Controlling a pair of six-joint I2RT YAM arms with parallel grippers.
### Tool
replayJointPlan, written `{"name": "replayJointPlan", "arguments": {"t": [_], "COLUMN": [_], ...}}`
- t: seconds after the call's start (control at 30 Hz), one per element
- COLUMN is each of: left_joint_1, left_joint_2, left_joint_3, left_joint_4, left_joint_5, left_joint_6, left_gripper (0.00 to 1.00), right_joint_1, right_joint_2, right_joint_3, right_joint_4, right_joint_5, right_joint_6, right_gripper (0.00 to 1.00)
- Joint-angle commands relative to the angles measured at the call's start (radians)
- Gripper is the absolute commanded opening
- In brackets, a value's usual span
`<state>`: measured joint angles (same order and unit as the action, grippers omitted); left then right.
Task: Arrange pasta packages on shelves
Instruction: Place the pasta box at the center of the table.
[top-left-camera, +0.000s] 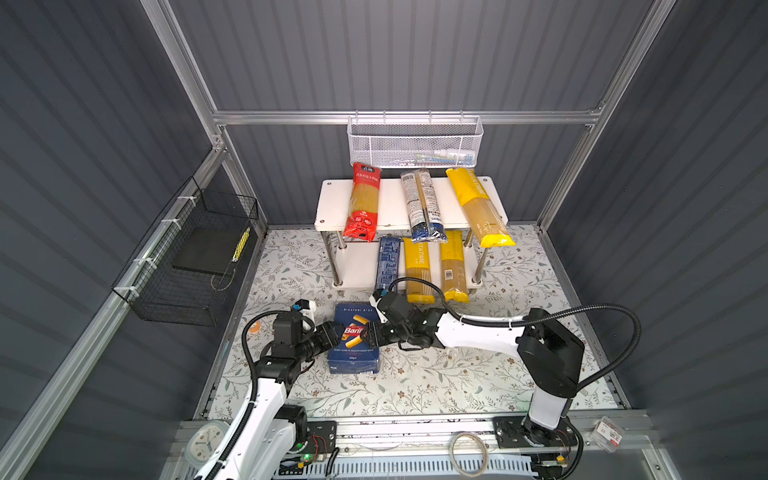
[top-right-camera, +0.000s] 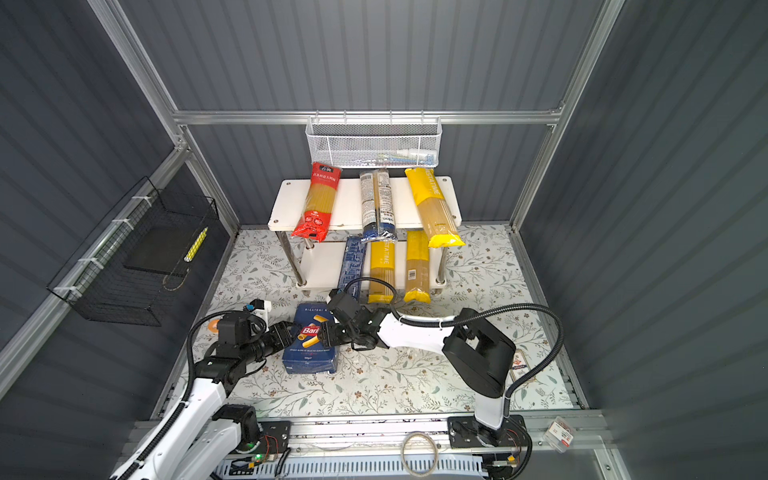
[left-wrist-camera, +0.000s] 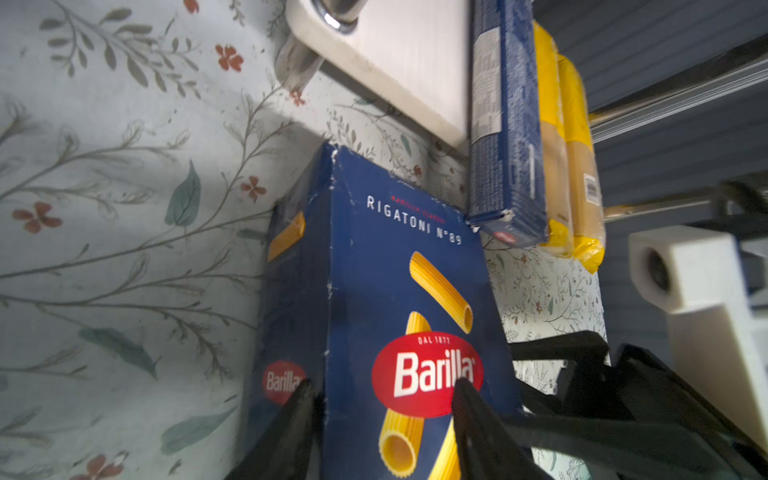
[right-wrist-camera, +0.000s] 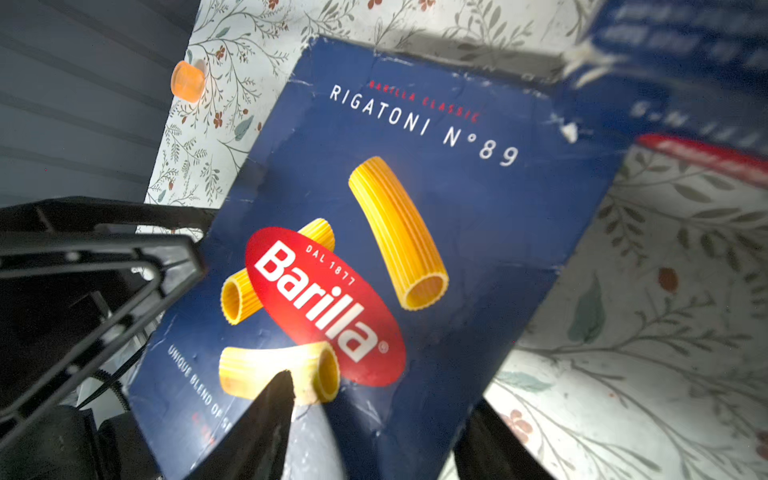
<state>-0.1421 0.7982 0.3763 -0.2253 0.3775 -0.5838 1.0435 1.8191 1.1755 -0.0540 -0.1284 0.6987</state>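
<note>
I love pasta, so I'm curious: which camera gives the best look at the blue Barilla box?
The right wrist view: the Barilla box nearly fills it, with the front face and lettering readable. The left wrist view shows the box at a steep angle, front and one side. In both top views the box looks small.
</note>
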Motion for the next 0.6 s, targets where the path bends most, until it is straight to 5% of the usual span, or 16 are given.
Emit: {"name": "replayJointPlan", "arguments": {"t": [0.0, 0.13, 0.3, 0.57], "left_joint_1": [-0.024, -0.024, -0.024, -0.024], "left_joint_2": [0.076, 0.132, 0.182, 0.367], "left_joint_3": [0.007, 0.043, 0.104, 0.157], "left_joint_4": [0.017, -0.012, 0.052, 0.138], "left_joint_5": [0.061, -0.02, -0.087, -0.055], "left_joint_6": [-0.003, 0.044, 0.107, 0.154], "left_gripper": [0.57, 0.65, 0.87, 0.82], "right_joint_1": [0.022, 0.002, -0.042, -0.094], "right_joint_2": [-0.034, -0.04, -0.035, -0.058], "right_joint_3": [0.006, -0.022, -0.032, -0.03], "right_joint_4": [0.18, 0.187, 0.181, 0.119], "right_joint_5": [-0.068, -0.059, -0.05, -0.015], "right_joint_6": [-0.003, -0.001, -0.02, -0.036], "right_gripper": [0.65, 0.69, 0.76, 0.85]}}
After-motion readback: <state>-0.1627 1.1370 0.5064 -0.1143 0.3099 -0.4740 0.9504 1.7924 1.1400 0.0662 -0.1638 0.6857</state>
